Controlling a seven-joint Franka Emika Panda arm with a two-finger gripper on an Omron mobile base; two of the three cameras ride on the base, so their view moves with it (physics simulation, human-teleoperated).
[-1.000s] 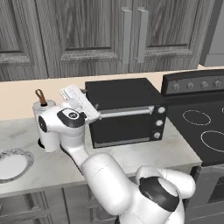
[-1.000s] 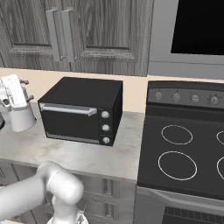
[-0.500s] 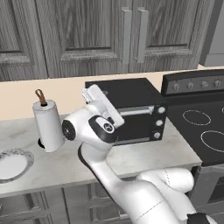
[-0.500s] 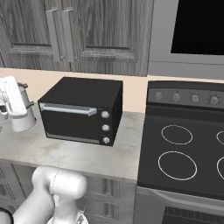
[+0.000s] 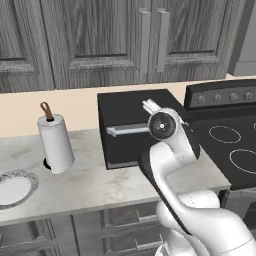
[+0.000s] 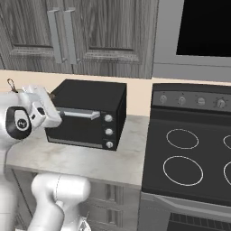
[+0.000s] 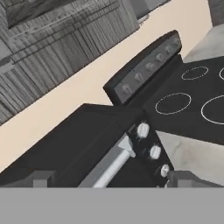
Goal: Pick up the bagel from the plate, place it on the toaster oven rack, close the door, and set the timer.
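Matte black door [image 6: 79,124] shut, brushed silver bar handle [image 6: 76,113], speckled-rim round plate [image 5: 15,187], jaws spread wide

Dark grey wooden cabinets [image 5: 100,40] with long silver handles hang above a beige wall [image 5: 75,107]. The counter [image 5: 85,180] is pale marble, with drawers below it. At its right edge stands a black stove [image 6: 189,153] with white burner rings.

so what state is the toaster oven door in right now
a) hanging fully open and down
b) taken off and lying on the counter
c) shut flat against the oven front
c: the door sits flush against the oven front, its silver bar handle running horizontally across the top.
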